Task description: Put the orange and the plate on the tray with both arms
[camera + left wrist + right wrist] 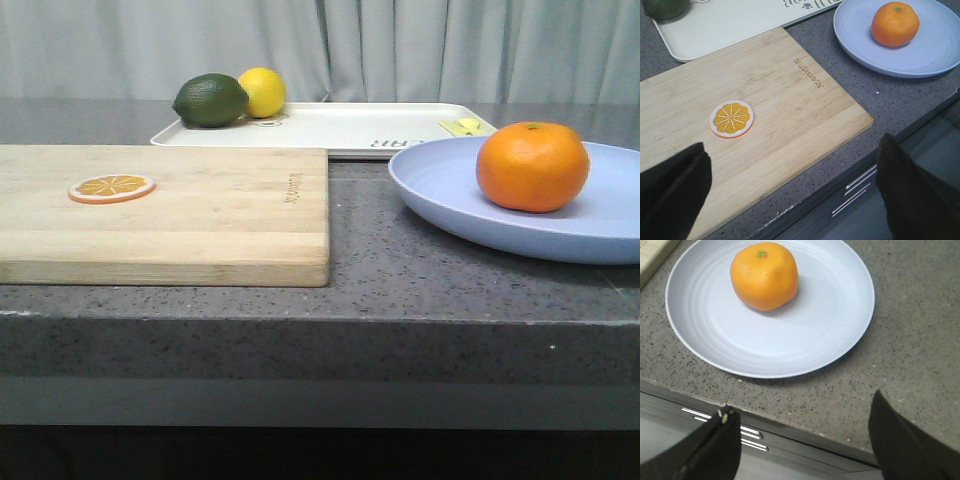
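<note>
Orange (532, 166) sits on the plate (470, 205), stem dimple up, beside the tray (340, 128).

Both claws, left gripper (790, 195) and right gripper (802, 445), hang spread wide over the counter edge, holding nothing; the tray's long axis runs across the table.

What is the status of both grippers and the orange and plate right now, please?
Left gripper open above cutting board. Right gripper open, short of plate. Orange on plate, off tray. Lime, lemon on tray.
</note>
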Controlling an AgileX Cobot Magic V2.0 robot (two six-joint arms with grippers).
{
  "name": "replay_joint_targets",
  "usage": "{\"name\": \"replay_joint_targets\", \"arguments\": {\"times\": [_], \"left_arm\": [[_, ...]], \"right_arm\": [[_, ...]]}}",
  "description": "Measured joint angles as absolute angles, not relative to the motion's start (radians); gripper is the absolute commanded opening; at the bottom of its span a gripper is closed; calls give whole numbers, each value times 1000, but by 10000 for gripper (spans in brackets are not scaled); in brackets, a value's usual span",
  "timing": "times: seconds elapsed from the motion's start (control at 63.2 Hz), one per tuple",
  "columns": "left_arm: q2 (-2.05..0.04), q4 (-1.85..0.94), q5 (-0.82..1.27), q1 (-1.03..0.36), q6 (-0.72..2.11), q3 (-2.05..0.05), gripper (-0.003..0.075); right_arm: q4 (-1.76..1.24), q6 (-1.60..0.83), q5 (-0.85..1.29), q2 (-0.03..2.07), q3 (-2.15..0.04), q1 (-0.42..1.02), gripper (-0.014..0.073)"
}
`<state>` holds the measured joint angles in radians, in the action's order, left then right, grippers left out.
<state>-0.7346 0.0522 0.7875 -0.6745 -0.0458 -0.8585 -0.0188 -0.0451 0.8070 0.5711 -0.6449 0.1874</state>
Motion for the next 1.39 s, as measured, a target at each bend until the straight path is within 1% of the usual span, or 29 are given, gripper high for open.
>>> {"name": "replay_joint_targets", "arguments": {"times": [0.19, 0.348, 0.491, 0.665, 0.776, 0.886, 0.918, 1.076, 1.251, 1.393], "left_arm": [[-725, 59, 779, -674, -46, -856, 652], [-725, 63, 777, -674, -46, -856, 652], [-725, 63, 775, -674, -46, -856, 652], [-725, 63, 773, -674, -46, -856, 652], [-725, 63, 773, -674, -46, -856, 652], [-725, 63, 773, -674, -46, -856, 652], [-725, 63, 773, -674, -46, -856, 652], [-725, 63, 773, -674, -46, -854, 652], [-725, 63, 773, -674, -46, -854, 652], [-725, 63, 773, -674, -46, -854, 652]], "right_arm": [[-19, 29, 813, 571, -639, 187, 544], [0, 173, 832, 601, -674, 187, 542], [48, 293, 919, 697, -769, 187, 542], [88, 318, 1045, 852, -910, 167, 539], [94, 278, 1093, 954, -984, 109, 493], [78, 228, 1114, 1035, -1033, 10, 423], [63, 212, 1118, 1052, -1040, -19, 416], [-106, 70, 1127, 1139, -1049, -183, 417], [-402, -143, 1151, 1256, -1049, -325, 417], [-555, -234, 1155, 1332, -1050, -358, 416]]}}
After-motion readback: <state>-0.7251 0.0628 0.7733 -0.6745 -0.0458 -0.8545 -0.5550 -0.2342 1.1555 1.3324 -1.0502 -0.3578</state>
